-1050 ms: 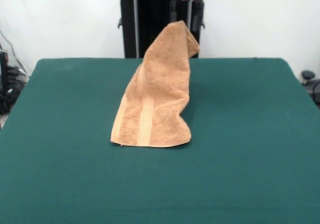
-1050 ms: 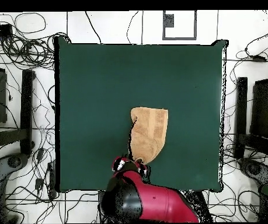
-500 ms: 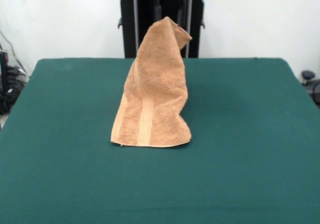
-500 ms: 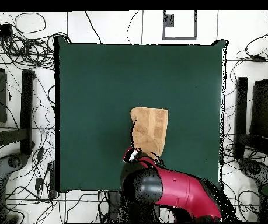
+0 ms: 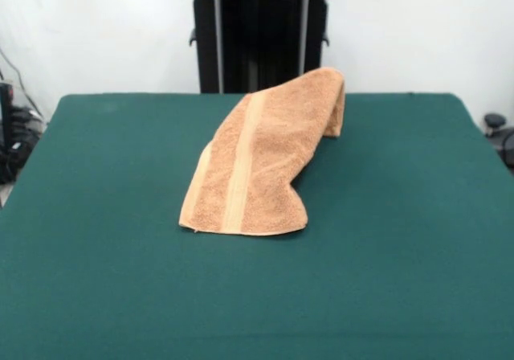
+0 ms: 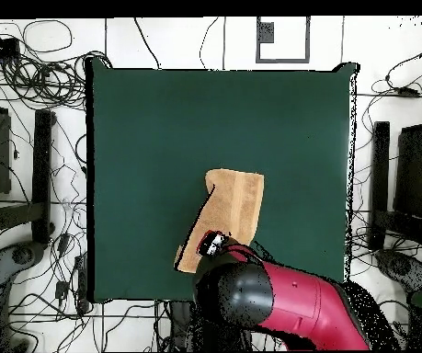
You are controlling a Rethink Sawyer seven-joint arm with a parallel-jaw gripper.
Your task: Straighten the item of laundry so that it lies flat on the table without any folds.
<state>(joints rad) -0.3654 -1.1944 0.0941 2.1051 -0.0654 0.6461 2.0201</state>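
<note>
Hand towel [image 5: 259,157]: we record one orange-tan terry piece lying on the green table [image 5: 96,280], near its middle and toward the far edge in the front view. Its near end rests flat on the cloth, with a straight hem facing the camera and a paler woven band [image 5: 241,171] running lengthwise up the fabric. The far end is raised off the surface and folded over itself, forming a soft hump whose edge droops down at the right. In the overhead view we see the same towel [image 6: 231,204] as a slanted strip, its wider end toward the middle of the table [image 6: 159,129] and its narrower end running under the arm.

Arm [image 6: 283,303]: we note a red and black body covering the table's lower edge in the overhead view, with a small white-and-red part at its tip sitting over the towel's lower end. In the front view only dark bars and a strip of red show at the top edge.

Gripper: we see it is parted wide, and it does not grip the cloth.

Surroundings: cables [image 6: 30,83] lie on the floor beside the table.
</note>
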